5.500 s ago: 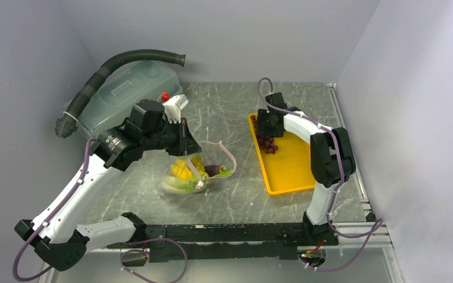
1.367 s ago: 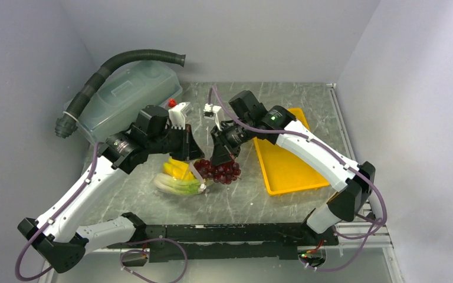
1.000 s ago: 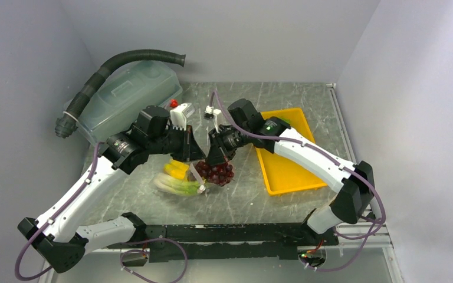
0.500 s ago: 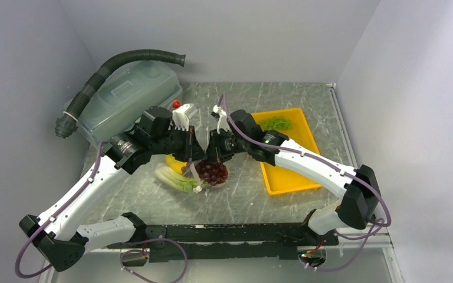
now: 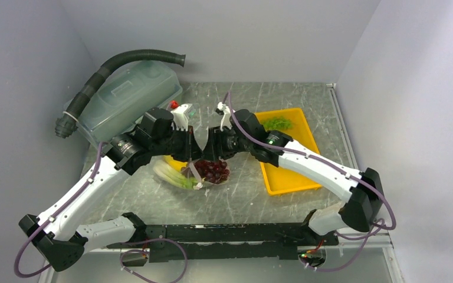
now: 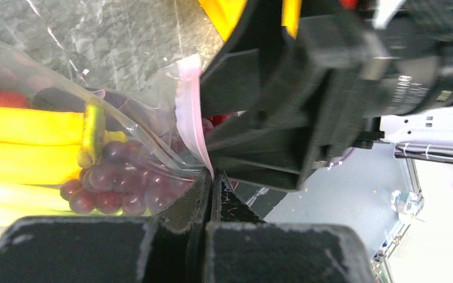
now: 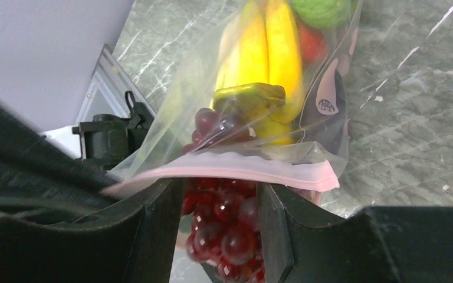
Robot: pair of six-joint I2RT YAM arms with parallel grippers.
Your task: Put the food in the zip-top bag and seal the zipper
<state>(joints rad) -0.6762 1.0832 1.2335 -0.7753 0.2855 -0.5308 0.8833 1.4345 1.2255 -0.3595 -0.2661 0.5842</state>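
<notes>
The zip-top bag [image 5: 180,177] lies on the table with yellow bananas [image 7: 265,53], pale green celery [image 5: 168,174], a red pepper [image 7: 309,41] and a round green vegetable [image 7: 321,9] inside. My left gripper [image 6: 210,177] is shut on the pink zipper [image 6: 189,118] and holds the mouth up. My right gripper [image 7: 219,187] stands open at the bag's mouth under the zipper [image 7: 230,170]. The dark purple grapes [image 7: 227,227] sit loose between its jaws, and in the top view the grapes [image 5: 213,171] lie in the bag's opening. Leafy greens [image 5: 278,123] lie on the yellow tray [image 5: 289,168].
A translucent lidded tub [image 5: 127,94] with a black ribbed hose [image 5: 118,62] stands at the back left. The yellow tray sits right of the bag, under my right forearm. Both wrists nearly touch above the bag. Grey walls close in the table.
My right gripper came left and up from the tray with the grapes, pushed them into the bag's mouth, and its jaws have just spread apart. My left gripper kept its hold on the zipper.
</notes>
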